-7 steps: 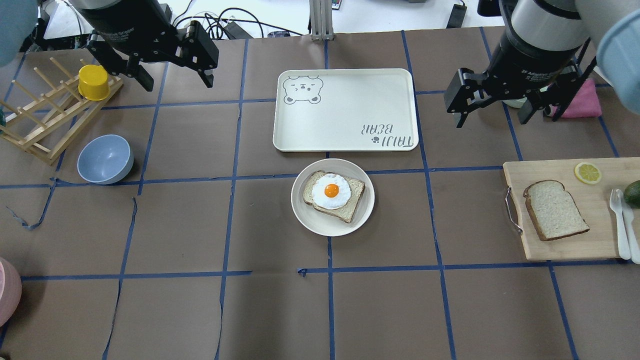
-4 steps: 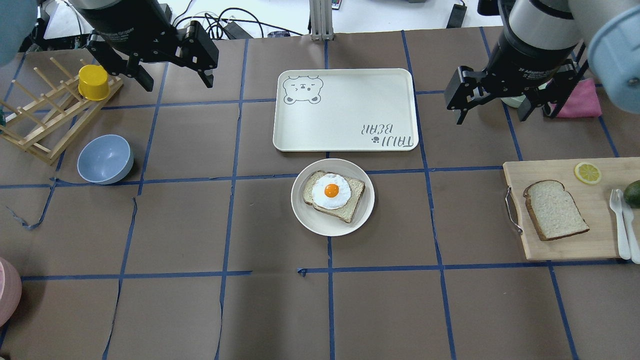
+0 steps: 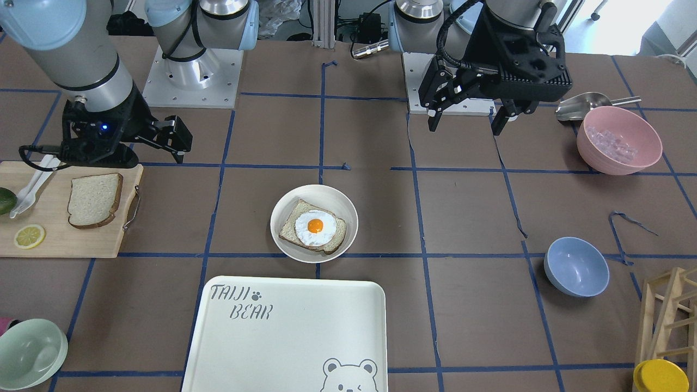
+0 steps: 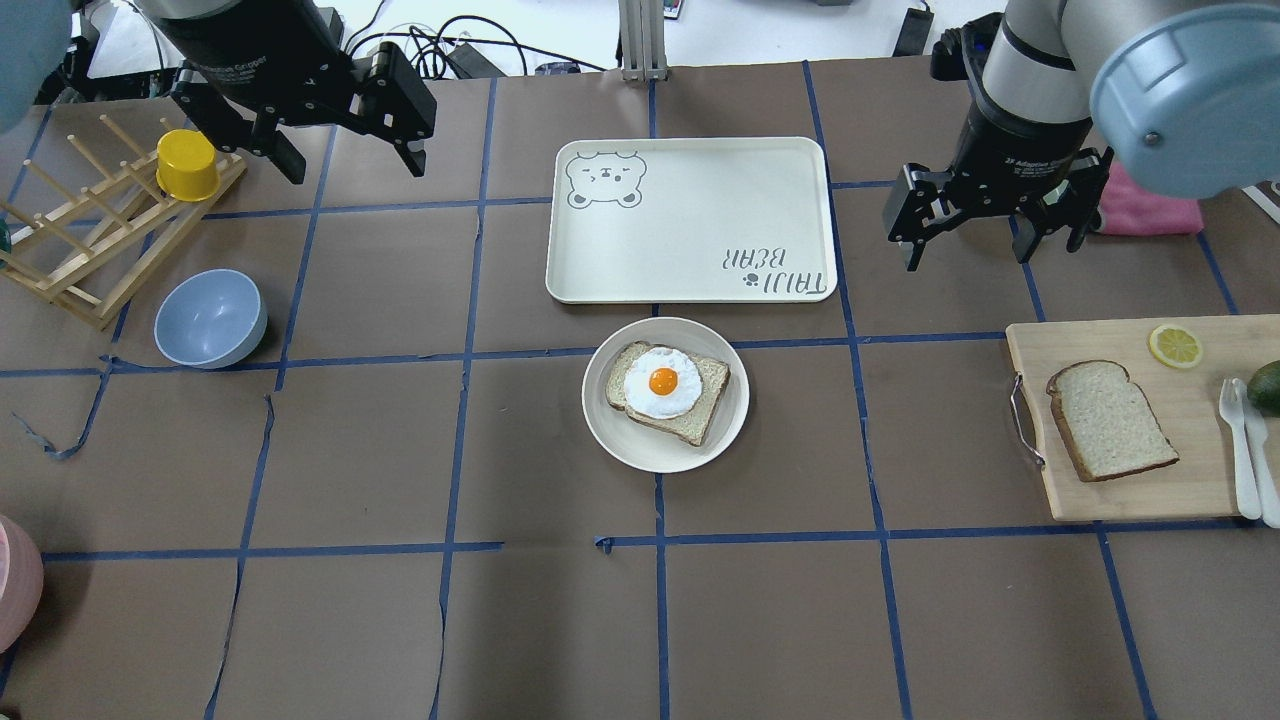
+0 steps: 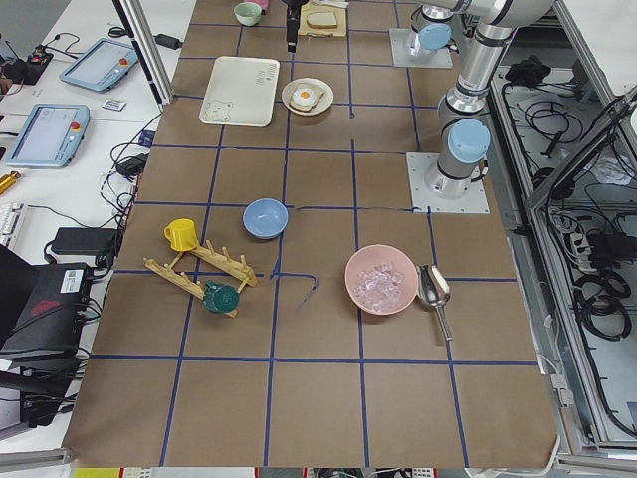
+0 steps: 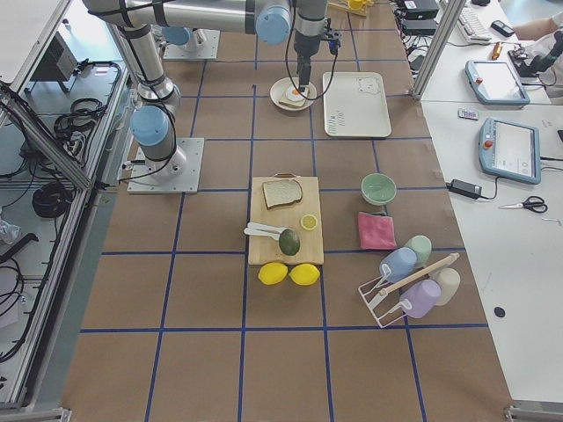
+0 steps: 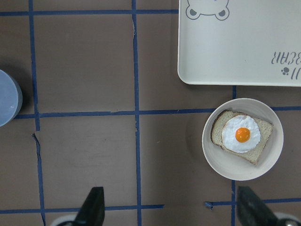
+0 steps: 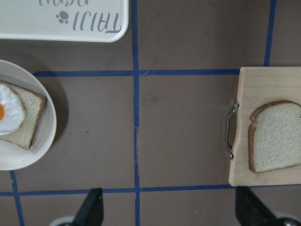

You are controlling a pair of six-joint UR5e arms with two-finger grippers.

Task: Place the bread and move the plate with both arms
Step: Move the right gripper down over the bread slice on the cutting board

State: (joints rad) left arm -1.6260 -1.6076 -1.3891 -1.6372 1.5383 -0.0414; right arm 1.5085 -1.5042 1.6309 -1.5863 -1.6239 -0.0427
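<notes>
The plain bread lies flat on a wooden cutting board at the table's right; it also shows in the front view and right wrist view. The round cream plate sits mid-table with an egg-topped slice on it; the plate also shows in the left wrist view and right wrist view. My right gripper is open and empty, hovering beyond the board, between tray and board. My left gripper is open and empty, high at the far left.
The "TAIJI BEAR" tray lies just beyond the plate. A blue bowl and a wooden rack with a yellow cup stand at the left. A lemon slice, cutlery and avocado share the board. A pink bowl holds ice.
My right gripper has shifted slightly left and toward the board while its wrist turned; the arm's blue joint cap has swung further into view. The left arm, bread and plate have not moved.
</notes>
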